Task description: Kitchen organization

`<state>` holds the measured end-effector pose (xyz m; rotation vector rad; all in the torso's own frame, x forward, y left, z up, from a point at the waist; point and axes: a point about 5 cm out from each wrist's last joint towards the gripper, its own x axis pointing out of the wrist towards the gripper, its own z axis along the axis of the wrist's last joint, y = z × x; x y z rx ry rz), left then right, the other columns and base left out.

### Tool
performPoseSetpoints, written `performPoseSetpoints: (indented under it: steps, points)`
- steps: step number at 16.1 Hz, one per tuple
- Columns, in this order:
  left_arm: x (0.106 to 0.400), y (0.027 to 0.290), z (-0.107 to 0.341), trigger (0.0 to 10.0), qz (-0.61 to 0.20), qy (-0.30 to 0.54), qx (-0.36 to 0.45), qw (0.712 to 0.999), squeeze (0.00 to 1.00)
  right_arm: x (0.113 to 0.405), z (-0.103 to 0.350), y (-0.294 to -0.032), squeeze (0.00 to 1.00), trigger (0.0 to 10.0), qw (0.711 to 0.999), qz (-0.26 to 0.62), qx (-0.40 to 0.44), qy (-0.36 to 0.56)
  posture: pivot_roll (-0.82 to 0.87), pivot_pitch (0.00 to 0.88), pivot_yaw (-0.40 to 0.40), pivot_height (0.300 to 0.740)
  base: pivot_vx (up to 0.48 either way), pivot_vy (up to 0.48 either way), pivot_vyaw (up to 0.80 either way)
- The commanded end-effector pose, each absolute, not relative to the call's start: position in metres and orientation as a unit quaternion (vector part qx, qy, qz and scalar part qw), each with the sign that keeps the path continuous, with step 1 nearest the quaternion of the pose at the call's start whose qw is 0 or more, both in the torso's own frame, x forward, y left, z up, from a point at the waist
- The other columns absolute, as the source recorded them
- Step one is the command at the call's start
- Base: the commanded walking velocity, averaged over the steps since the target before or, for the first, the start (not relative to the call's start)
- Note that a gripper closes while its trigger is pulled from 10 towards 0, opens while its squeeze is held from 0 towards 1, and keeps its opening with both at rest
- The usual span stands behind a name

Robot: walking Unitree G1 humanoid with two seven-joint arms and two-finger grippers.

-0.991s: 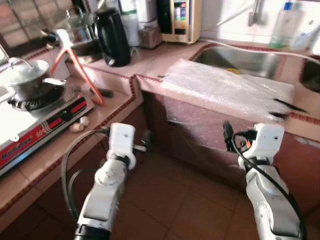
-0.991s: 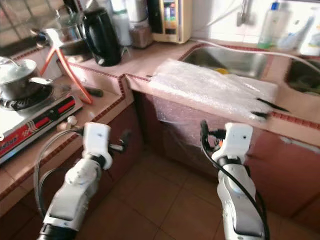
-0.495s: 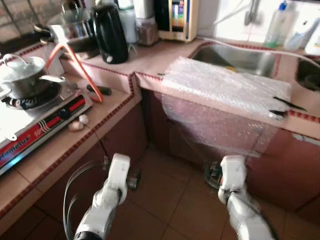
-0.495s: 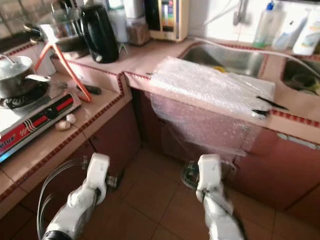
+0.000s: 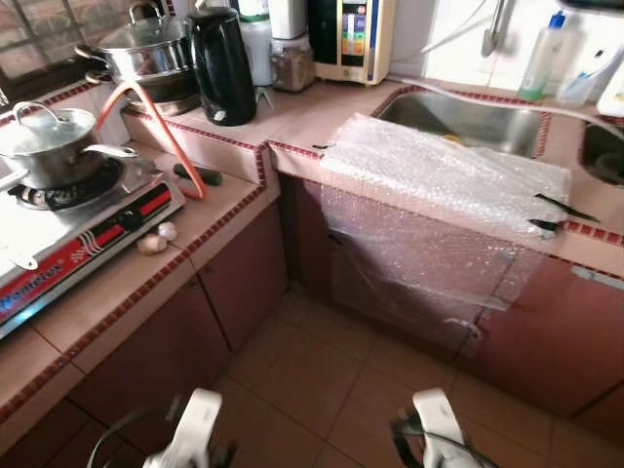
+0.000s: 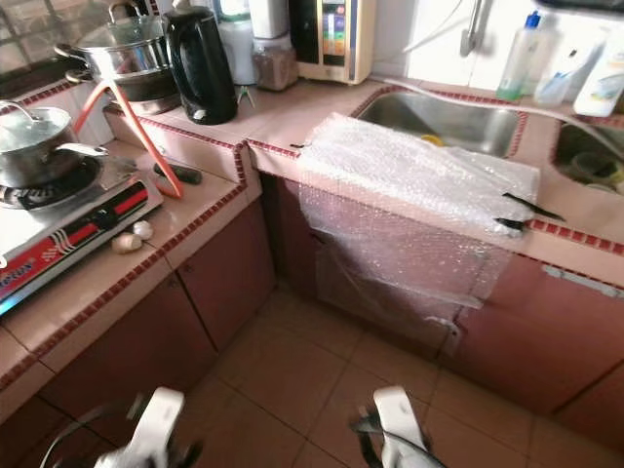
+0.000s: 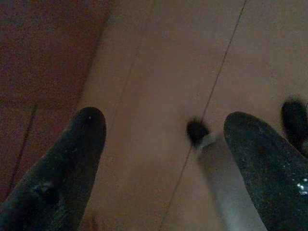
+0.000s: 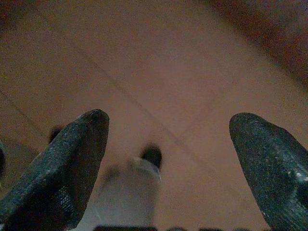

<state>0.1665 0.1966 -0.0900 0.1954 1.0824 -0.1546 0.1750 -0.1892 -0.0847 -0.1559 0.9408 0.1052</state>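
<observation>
Both arms hang low at my sides above the brown tiled floor (image 5: 322, 390). In the left wrist view my left gripper (image 7: 163, 144) is open, its two black fingers (image 7: 72, 163) wide apart with floor tiles and part of a grey, black-tipped object below showing between them. My right gripper (image 8: 168, 144) is open too, holding nothing. The white wrist housings sit at the bottom edge of the head view, the left wrist (image 5: 195, 429) and the right wrist (image 5: 434, 429). A sheet of bubble wrap (image 5: 444, 180) lies on the counter beside the sink (image 5: 468, 117) and drapes down over the cabinet front.
The L-shaped tiled counter holds a gas stove (image 5: 68, 244) with a lidded pot (image 5: 44, 146), an orange hose (image 5: 161, 132), a black kettle (image 5: 221, 63), a steel pot stack (image 5: 151, 49), two garlic bulbs (image 5: 154, 239) and a water purifier (image 5: 351, 39). Soap bottles (image 5: 541, 58) stand behind the sink.
Both arms have dropped from chest height in front of the cabinets down to the bottom of the picture. The camera has shifted slightly; the counter things have stayed put.
</observation>
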Motion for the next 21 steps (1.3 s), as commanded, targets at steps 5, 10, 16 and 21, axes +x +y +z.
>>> performPoseSetpoints:
  steps: [5,10,16,21]
  points:
    - [0.168,0.201,-0.089,10.0,-0.074,0.518,0.109,0.845,0.0,0.176,-0.085,-0.193,0.0,10.0,0.882,0.054,-0.069,0.464,-0.19,0.0,0.066,0.74,0.0,0.0,-0.09]
    - [0.181,0.173,-0.087,10.0,-0.148,0.507,0.141,0.837,0.0,0.174,-0.087,-0.187,0.0,10.0,0.88,0.062,-0.069,0.466,-0.22,0.0,0.092,0.74,0.0,0.0,-0.77]
    - [0.187,0.167,-0.085,10.0,-0.176,0.502,0.176,0.828,0.0,0.173,-0.088,-0.182,0.0,10.0,0.875,0.083,-0.088,0.47,-0.24,0.0,0.116,0.74,0.0,0.0,-0.77]
    - [0.187,0.165,-0.085,10.0,-0.18,0.504,0.177,0.826,0.0,0.173,-0.088,-0.18,0.0,10.0,0.875,0.09,-0.091,0.467,-0.23,0.0,0.111,0.74,0.0,0.0,-0.77]
